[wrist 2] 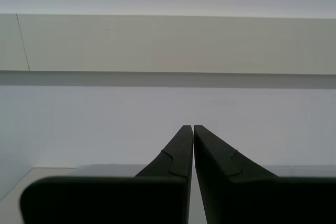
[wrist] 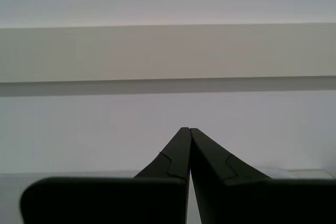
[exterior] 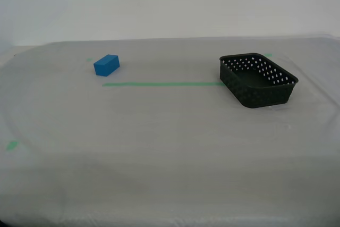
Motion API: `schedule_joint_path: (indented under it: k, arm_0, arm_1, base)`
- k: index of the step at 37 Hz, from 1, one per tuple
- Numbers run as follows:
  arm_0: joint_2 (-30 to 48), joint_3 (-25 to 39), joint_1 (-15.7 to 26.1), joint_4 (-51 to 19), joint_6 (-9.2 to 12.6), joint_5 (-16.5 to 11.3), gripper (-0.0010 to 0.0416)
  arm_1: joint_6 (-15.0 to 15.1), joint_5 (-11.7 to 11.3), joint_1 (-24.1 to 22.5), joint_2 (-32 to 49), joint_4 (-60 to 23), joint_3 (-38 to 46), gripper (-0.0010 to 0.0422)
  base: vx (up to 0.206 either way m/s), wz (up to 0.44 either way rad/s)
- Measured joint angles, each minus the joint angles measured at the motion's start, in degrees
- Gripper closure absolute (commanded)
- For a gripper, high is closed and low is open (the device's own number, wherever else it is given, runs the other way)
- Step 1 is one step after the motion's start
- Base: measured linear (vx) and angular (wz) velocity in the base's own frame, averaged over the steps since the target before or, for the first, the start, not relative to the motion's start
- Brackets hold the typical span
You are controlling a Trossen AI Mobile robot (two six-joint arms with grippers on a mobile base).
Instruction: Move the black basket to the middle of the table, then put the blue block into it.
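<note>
While neither arm shows in the exterior view, both wrist cameras look out level at a pale wall, which suggests the arms are parked up and back, clear of the surface (exterior: 170,174). My first gripper (wrist: 189,129) has its jaws pressed together tip to tip with nothing between them; my second gripper (wrist 2: 193,126) is the same, jaws closed and empty. That fits a resting pose before any reach begins.

The basket (exterior: 258,80) sits upright toward the exterior view's right, its left side meeting the end of a green tape line (exterior: 162,84) that runs across the middle of the surface. Nothing lies inside it that I can see. The block (exterior: 107,65) rests on the surface toward the exterior view's left, just beyond the other end of the tape, well apart from the basket.

Judging by this layout, nothing of the task is done yet: the basket is off to one side, not central, and the block is outside it. The tape likely marks the middle zone, so the basket would have to slide along it first.
</note>
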Motion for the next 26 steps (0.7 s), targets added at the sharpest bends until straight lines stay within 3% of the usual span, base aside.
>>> schedule_joint_path:
  k: [26]
  arm_0:
    - [-0.02,0.00,-0.02,-2.43,0.00,-0.02,0.0406]
  arm_1:
    - [-0.02,0.00,0.02,0.00,0.00,0.00,0.0412]
  base:
    - [0.000,0.000]
